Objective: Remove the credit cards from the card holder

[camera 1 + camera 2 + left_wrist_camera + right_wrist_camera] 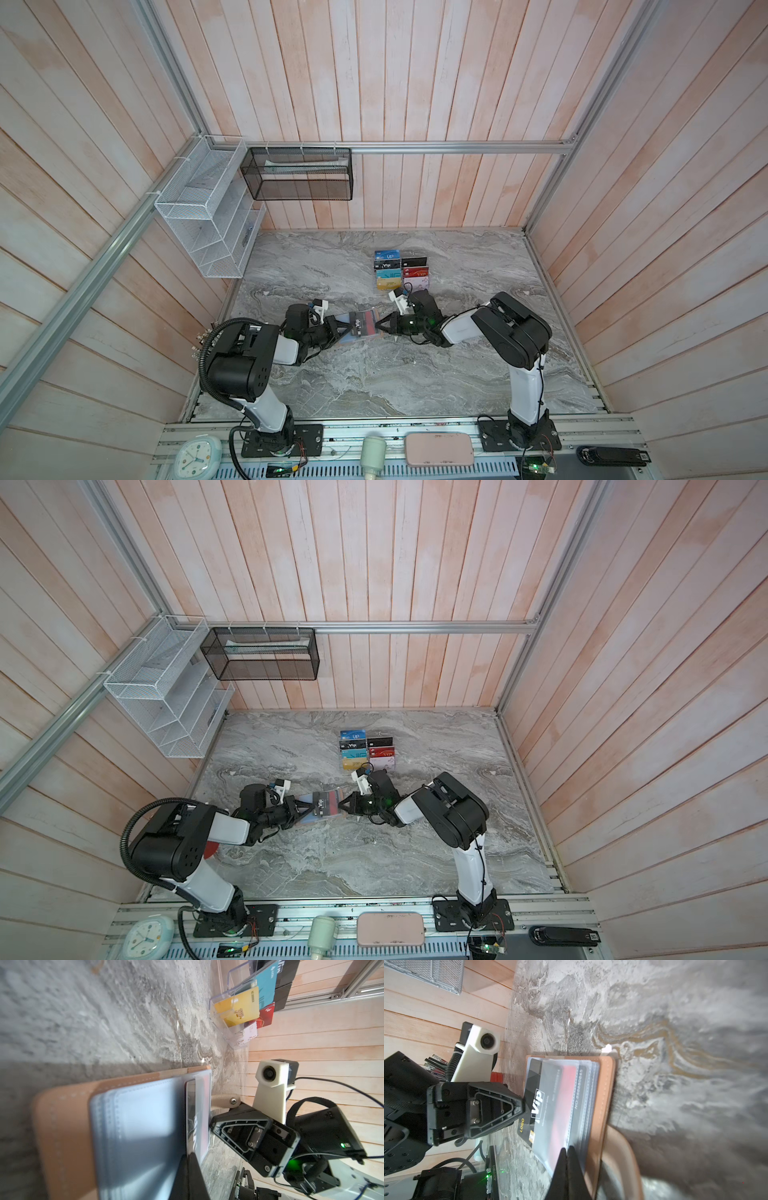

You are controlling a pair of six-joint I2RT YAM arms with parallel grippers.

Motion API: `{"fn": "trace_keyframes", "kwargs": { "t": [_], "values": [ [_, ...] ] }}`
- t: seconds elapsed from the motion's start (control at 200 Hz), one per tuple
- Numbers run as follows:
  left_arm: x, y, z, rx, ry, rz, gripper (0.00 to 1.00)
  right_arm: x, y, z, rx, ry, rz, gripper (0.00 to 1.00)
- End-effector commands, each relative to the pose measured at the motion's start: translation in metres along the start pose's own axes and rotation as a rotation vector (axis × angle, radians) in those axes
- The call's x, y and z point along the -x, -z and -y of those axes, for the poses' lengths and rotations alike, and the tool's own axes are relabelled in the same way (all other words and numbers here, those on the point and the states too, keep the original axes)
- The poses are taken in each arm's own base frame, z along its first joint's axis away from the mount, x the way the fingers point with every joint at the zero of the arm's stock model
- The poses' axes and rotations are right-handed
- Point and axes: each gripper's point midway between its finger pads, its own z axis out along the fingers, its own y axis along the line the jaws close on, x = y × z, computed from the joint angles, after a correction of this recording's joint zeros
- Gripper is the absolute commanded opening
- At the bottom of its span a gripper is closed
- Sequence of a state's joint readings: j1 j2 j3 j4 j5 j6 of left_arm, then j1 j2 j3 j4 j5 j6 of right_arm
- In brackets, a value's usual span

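Peeking from card holder, Vip card, red card hazy, mostly covered

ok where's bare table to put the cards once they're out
Widest: grey marble table between tan leather card holder and front aluminium rail. Also back left, near white mesh rack. Crowded: centre, holder to clear acrylic card rack.

Soft, even light fills both top views, slightly hazy; wall planks splay toward the frame edges. In the wrist views the near holder blurs, and dark shadow lies on the table beside it.
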State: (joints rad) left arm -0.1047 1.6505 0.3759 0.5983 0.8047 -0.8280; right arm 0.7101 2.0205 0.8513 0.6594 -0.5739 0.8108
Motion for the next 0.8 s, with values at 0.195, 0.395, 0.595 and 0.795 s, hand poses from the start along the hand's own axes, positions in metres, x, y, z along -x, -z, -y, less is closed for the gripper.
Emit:
{"fn": "trace_keyframes", "kwargs": {
  "t": [0.195, 0.395, 0.595, 0.795],
  "values": [
    [0.000, 0.014, -0.003, 0.082, -0.049, 0.040, 0.00, -0.025, 0.013, 0.043, -0.164, -0.065, -0.086, 0.02],
    [0.005, 0.023, 0.002, 0.121, -0.064, 0.069, 0.00, -0.017, 0.019, 0.030, -0.154, -0.026, -0.075, 0.14],
    [0.011, 0.030, 0.018, 0.126, -0.104, 0.072, 0.00, -0.009, 0.030, 0.009, -0.119, 0.032, -0.053, 0.32],
    [0.018, 0.037, 0.029, 0.156, -0.148, 0.075, 0.00, -0.002, 0.043, -0.007, -0.105, 0.064, -0.026, 0.55]
  ]
}}
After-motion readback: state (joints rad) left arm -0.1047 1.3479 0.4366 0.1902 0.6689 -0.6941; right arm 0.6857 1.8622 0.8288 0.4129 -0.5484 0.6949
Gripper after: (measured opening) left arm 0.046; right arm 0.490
